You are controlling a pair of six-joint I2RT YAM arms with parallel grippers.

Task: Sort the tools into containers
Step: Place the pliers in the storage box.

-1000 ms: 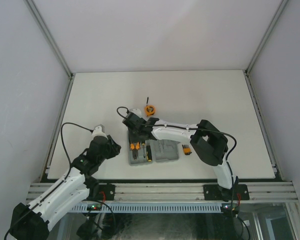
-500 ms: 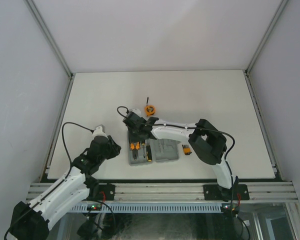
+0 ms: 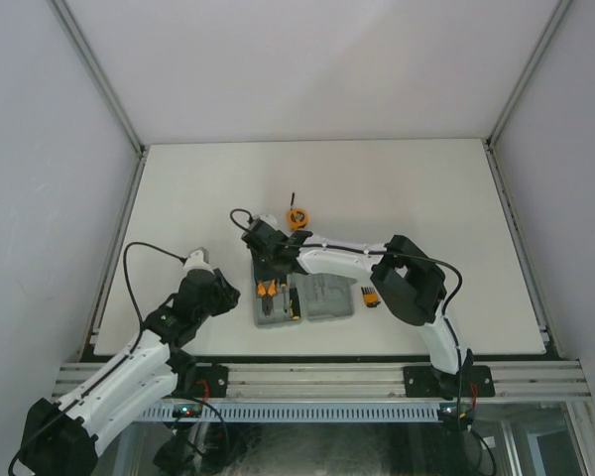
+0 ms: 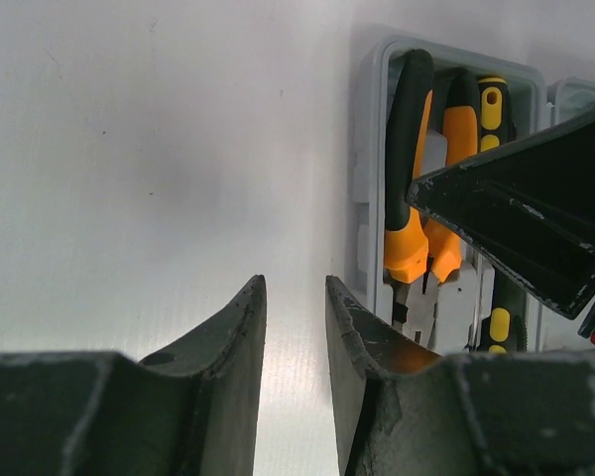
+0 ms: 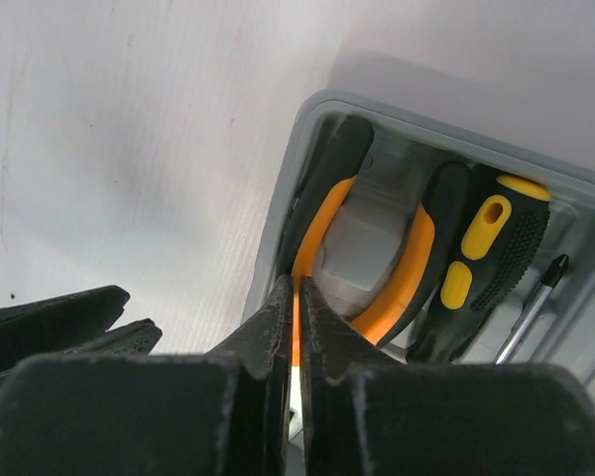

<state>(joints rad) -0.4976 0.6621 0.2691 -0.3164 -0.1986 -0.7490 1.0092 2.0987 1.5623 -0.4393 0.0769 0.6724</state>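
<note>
**Case near the front edge, far counter open**

The tool case lies open near the counter's front edge, with pliers and a screwdriver inside. The right arm stretches leftward, right jaws pressed together over the pliers' handles. The left jaws, slightly apart, hover beside the case's left wall.

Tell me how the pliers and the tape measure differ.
The pliers lie in the case; the tape measure sits on the table beyond it. The pliers are long with two handles; the tape measure is round. Both are partly orange.
</note>
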